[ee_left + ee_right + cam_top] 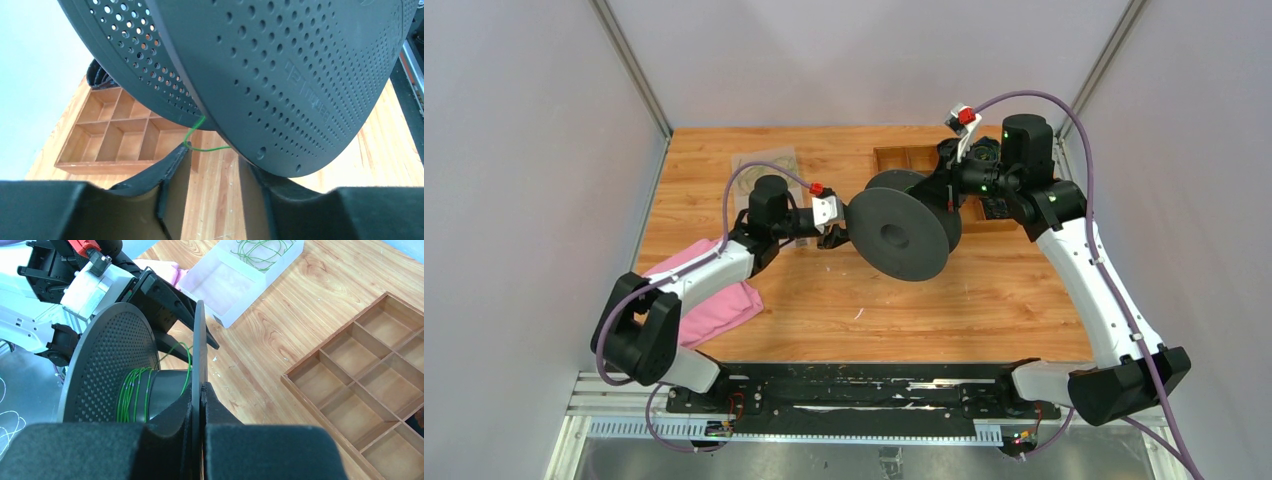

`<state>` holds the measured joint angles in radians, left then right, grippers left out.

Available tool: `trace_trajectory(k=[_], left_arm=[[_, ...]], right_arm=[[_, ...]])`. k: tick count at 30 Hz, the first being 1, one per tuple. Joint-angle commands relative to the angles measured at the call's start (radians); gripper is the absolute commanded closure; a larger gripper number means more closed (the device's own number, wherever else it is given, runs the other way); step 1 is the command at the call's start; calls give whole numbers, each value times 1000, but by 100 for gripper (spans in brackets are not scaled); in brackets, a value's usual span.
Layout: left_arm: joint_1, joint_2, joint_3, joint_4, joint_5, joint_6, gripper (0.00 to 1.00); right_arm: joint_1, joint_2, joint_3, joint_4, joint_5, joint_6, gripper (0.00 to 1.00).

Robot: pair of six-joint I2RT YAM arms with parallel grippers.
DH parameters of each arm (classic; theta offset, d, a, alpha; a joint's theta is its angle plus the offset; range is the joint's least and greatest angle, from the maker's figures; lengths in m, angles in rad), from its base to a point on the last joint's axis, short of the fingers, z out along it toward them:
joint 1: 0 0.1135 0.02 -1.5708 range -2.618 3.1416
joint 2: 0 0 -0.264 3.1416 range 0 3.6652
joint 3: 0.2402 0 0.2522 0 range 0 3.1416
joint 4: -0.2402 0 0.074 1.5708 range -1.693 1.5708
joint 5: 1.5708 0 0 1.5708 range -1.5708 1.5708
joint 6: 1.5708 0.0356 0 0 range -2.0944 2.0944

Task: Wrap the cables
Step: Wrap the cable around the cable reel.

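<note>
The big black perforated spool hangs above the table's middle. My right gripper is shut on the edge of its thin flange. Several turns of the thin green cable lie wound on the spool's core. In the left wrist view a free length of that cable drops from between the flanges, bends over the tip of my left finger and runs right under the spool. My left gripper sits just left of the spool, jaws apart, with only the cable crossing at the tips.
A clear box holding more loose green cables stands at the back left. A wooden compartment tray lies at the back right. A pink cloth lies under the left arm.
</note>
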<state>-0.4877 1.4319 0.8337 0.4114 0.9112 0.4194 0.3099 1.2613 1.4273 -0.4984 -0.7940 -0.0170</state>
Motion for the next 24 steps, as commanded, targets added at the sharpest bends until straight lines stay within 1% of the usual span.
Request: trace_trajectory(k=[1, 5, 10, 13, 16, 18, 20, 24], left_arm=[[-3, 33, 20, 70, 30, -54, 62], [-3, 40, 15, 72, 30, -56, 78], [-3, 30, -11, 73, 33, -41, 95], [-1, 26, -17, 72, 32, -46, 100], [10, 16, -23, 73, 32, -35, 99], [23, 13, -23, 74, 25, -43, 97], [37, 22, -21, 97, 25, -90, 91], [37, 61, -19, 155, 21, -191, 73]], right_arm=[[-15, -9, 3, 42, -28, 25, 99], [-17, -9, 15, 41, -18, 26, 99], [-26, -3, 37, 40, -5, 42, 99], [-27, 6, 55, 32, -6, 46, 99], [-31, 6, 71, 19, -3, 48, 99], [-33, 5, 81, 13, 10, 61, 99], [-33, -5, 87, 12, 46, 87, 99], [-43, 3, 130, 14, 129, 177, 99]])
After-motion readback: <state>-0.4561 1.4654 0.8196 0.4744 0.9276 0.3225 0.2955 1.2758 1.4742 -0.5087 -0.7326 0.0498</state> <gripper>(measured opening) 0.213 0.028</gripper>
